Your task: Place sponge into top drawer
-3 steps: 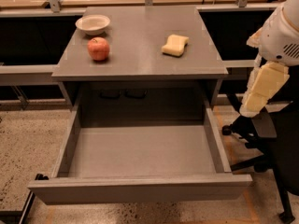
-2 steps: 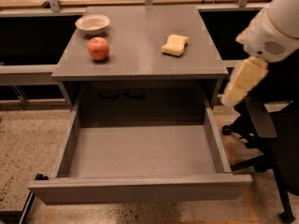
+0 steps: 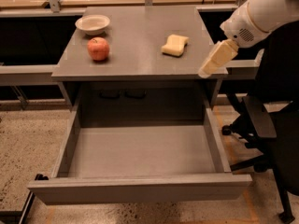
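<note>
Gripper (image 3: 206,71) up at the cabinet top's right front corner, sponge (image 3: 174,45) untouched on top.
Pale yellow and angled down to the left, the gripper hangs with its tip over the edge of the grey cabinet top (image 3: 140,31); a second ago it was lower and further right, beside the cabinet's side. Whether it is open or closed cannot be told from this angle, and nothing shows in its grasp. The white arm (image 3: 261,13) reaches in from the upper right. The sponge lies near the gripper, to its upper left, where it lay before. The top drawer (image 3: 140,188) stays pulled fully out below. A red apple (image 3: 98,49) and a white bowl (image 3: 92,24) remain on the left; a dark office chair (image 3: 275,125) stands to the right.
</note>
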